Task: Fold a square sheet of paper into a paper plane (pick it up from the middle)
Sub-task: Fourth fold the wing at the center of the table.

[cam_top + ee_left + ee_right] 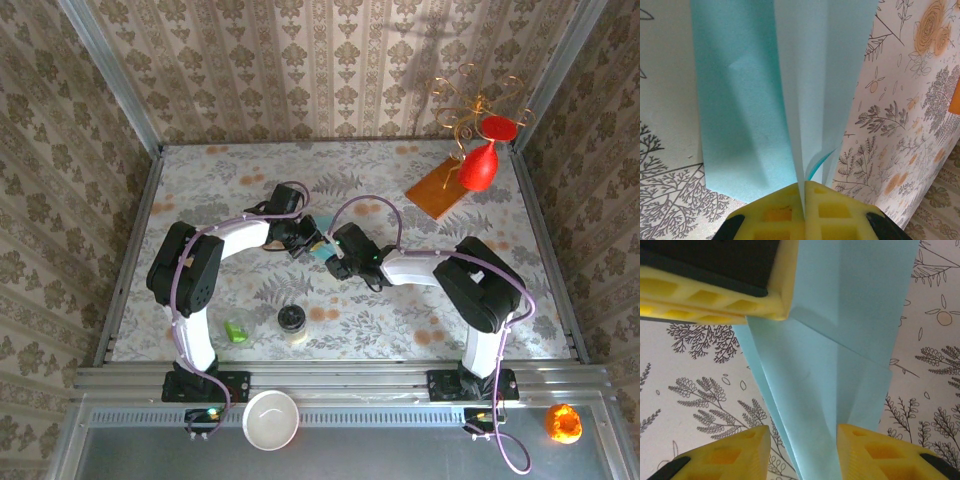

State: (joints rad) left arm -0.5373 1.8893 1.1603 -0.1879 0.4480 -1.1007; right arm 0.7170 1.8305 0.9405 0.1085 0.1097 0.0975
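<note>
Cyan paper plane (755, 100), sharp lengthwise creases, pinched in yellow left tool (804, 192)

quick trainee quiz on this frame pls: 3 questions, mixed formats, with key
1. True or false: the left gripper is shut on the blue paper.
2. Pick one. The right gripper has its jaws: A) shut and empty, B) apart, with the blue paper running between them, C) closed around a jar.
3. Fill in: the flat sheet next to the red ornament at the far right of the table is ____ in colour.
Key: 1 true; 2 B; 3 orange.
</note>
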